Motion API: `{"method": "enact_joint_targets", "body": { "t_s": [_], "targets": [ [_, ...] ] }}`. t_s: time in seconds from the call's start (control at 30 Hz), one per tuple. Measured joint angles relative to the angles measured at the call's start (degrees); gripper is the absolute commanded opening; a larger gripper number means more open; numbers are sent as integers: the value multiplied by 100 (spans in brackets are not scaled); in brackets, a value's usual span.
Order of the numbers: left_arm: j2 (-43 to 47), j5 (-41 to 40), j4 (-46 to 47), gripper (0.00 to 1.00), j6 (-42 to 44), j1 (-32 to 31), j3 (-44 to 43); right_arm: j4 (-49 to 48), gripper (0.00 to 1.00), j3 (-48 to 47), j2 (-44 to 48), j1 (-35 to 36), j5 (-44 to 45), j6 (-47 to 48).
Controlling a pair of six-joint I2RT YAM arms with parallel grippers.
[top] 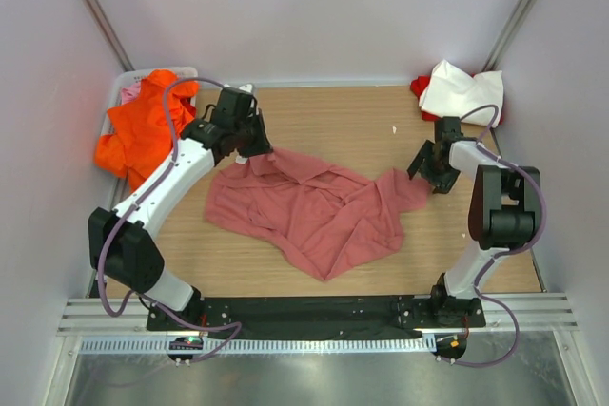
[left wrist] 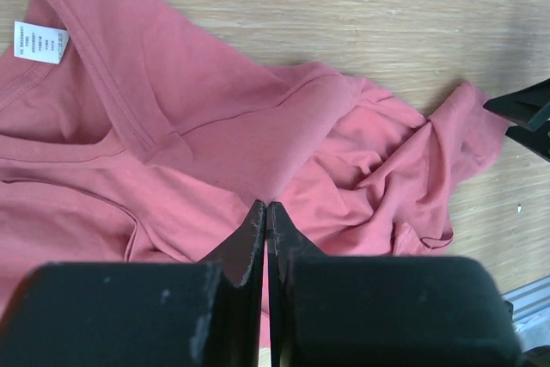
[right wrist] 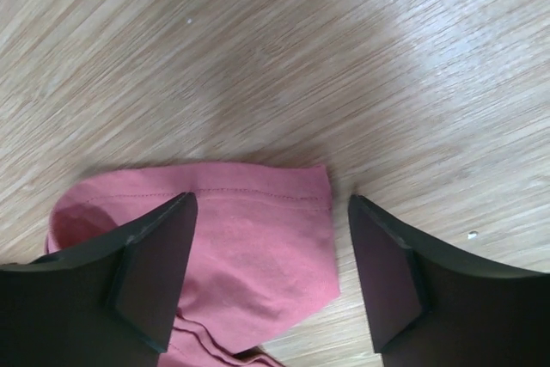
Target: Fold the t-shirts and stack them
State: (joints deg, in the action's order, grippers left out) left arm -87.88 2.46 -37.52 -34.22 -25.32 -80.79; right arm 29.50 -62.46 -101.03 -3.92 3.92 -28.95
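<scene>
Tabletop (top: 324, 111) of light wood, dusty salmon-pink cloth t-shirt (top: 304, 211) crumpled mid-frame on it. Upper left, bright orange t-shirt (top: 143, 125) spills over the white bin (top: 128, 78). Looks like left gripper (left wrist: 265, 205) is pinched shut on the salmon shirt; right gripper (right wrist: 271, 198) gapes wide, straddling its sleeve.

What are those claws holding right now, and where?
Left gripper pinches the pink t-shirt at a fold near its collar; right gripper is open astride a sleeve, holding nothing.

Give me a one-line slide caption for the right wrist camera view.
Right tool, jaws open, poised over a hemmed end of the salmon-pink t-shirt lying on the wooden table.
</scene>
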Motion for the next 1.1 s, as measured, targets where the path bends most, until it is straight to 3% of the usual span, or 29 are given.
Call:
{"method": "enact_joint_targets", "body": {
  "t_s": [0.03,0.13,0.17,0.2,0.43,0.53,0.67,0.83,1.1],
  "targets": [
    [0,22,0,0,4,15,15,-9,71,0,-15,0,13,2],
    [0,46,50,0,4,59,70,-46,33,-4,-48,0,22,17],
    [0,57,59,0,4,74,81,-90,11,-13,-70,-7,17,31],
    [0,66,63,0,4,90,85,-140,1,-24,-96,-13,-7,52],
    [-33,227,11,0,-129,188,-173,-247,1,-186,-136,92,-614,-133],
    [-83,299,-142,0,-170,188,-769,177,1,-1014,-136,461,-778,2],
    [-155,240,-743,0,-83,184,-2332,334,1,-2682,94,1051,-1025,389],
    [133,103,-1123,0,144,184,-3827,186,1,-3117,1945,1185,-1233,820],
    [2026,350,-1128,0,323,188,-3823,-684,1,-2332,5814,1082,-1405,1388]
  ]
}}
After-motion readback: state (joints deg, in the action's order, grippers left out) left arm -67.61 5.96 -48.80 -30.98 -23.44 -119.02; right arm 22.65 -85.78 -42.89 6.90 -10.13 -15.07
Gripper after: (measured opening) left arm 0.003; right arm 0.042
